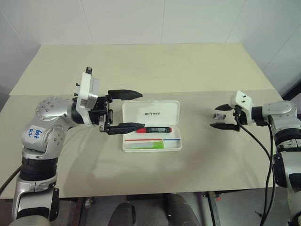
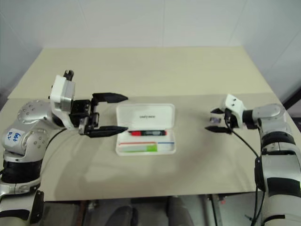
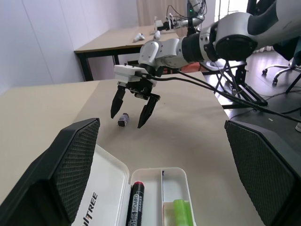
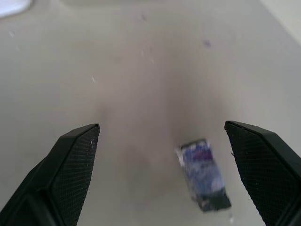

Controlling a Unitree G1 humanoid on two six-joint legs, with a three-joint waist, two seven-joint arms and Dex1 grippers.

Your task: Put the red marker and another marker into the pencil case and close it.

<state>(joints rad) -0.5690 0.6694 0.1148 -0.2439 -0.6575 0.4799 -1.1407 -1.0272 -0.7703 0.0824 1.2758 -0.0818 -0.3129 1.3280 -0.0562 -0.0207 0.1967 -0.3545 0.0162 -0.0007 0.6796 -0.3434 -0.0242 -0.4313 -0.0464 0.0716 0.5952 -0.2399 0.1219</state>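
Case [image 1: 151, 126] lies open mid-table [image 1: 141, 66], red marker [image 1: 155, 129] and green marker [image 1: 149, 145] inside its tray. Left gripper [image 1: 126, 110] hovers at its left end, jaws apart, empty. Right gripper [image 1: 222, 117] hangs well to the right, jaws apart over a small blue-purple object [image 4: 203, 175].

I'm getting soft, even overhead light on the table [image 1: 197, 70] — faint shadows are pooling under both arms. The right wrist view is blurring the small object [image 4: 203, 174] — head views are staying reasonably sharp.
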